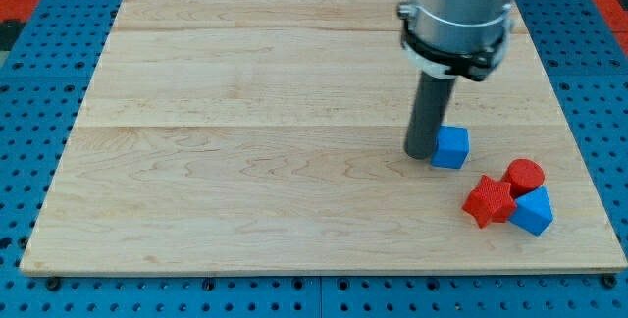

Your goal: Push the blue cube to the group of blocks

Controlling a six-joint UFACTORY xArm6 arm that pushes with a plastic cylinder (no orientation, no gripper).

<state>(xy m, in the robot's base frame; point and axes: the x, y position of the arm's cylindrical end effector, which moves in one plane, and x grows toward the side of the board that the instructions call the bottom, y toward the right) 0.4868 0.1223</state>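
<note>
A blue cube (452, 147) sits on the wooden board at the view's right. My tip (421, 152) touches or nearly touches the cube's left side. A group of blocks lies toward the view's bottom right of the cube, a short gap away: a red star-shaped block (489, 201), a red cylinder (524, 176) and a second blue block (534, 211), packed together.
The wooden board (245, 161) rests on a blue perforated base. The group lies close to the board's right edge (579, 181) and its bottom edge. The arm's grey body (461, 9) hangs over the board's top right.
</note>
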